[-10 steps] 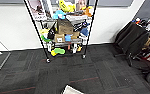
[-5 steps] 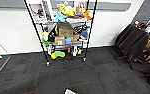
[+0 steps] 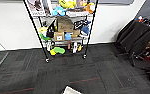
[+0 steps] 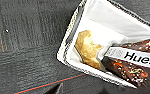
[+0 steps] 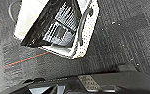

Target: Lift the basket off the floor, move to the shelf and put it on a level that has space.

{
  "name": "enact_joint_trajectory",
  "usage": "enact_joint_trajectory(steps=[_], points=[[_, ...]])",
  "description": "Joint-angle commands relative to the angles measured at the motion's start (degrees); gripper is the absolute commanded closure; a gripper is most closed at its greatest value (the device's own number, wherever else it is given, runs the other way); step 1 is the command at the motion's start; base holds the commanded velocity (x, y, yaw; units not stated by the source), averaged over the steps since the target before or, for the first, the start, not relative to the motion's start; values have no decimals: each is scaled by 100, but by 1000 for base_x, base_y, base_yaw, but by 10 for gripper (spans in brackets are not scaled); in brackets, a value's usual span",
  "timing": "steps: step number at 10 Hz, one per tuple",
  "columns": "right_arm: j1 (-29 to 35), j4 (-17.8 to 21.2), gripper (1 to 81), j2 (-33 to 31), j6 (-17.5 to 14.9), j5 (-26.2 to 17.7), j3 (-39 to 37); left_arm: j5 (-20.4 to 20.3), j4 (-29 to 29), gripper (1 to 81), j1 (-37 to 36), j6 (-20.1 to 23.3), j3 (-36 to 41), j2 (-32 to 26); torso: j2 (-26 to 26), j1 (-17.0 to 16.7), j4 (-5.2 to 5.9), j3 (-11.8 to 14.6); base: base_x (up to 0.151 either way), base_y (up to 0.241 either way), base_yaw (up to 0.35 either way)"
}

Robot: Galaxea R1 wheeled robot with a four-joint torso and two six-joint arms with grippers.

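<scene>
1. The basket (image 4: 101, 37) shows over the grey carpet floor (image 3: 96, 72), holding a dark Huel packet (image 4: 131, 62) and a tan pastry (image 4: 87, 48).
2. The shelf (image 3: 63, 27) stands against the white wall (image 3: 13, 27).
3. Whether either gripper is wide or narrow cannot be told.

Even, soft indoor light with no hard shadows. The white wall (image 3: 13, 27) behind the shelf (image 3: 63, 27) is bright; the floor (image 3: 103, 72) is dim. Straight posts lean outward near the head view's edges. Both wrist views are blurred; the basket's white lining (image 4: 116, 22) glares.
</scene>
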Motion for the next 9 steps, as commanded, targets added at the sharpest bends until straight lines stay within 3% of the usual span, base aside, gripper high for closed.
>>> enact_joint_trajectory(steps=[1, 2, 3, 4, 8, 9], points=[[400, 57, 10, -66, 4, -335, 59, 305, 57, 10, -594, -4, -23, 25, -571, 367, 0, -530, 0, 0, 0], [444, 118, 10, -66, 22, -335, 50, 313, 67, 10, -646, -4, -85, 69, -767, 492, 0, -714, 0, 0, 0], [479, 145, 10, -65, 31, -326, 50, 313, 75, 10, -699, 4, -155, 113, -962, 616, 0, -363, 0, 0, 0], [540, 180, 10, -66, 56, -326, 76, 313, 84, 10, -743, 4, -190, 139, -1154, 739, 0, -505, 0, 0, 0], [673, 172, 10, -57, 321, -273, 235, 322, 119, 10, -875, -4, -199, 165, -1845, 1176, 0, -610, 0, 0, 0], [673, 172, 10, -48, 321, -282, 243, 322, 146, 10, -910, -4, -199, 174, -2597, 1659, 0, -610, 0, 0, 0]])
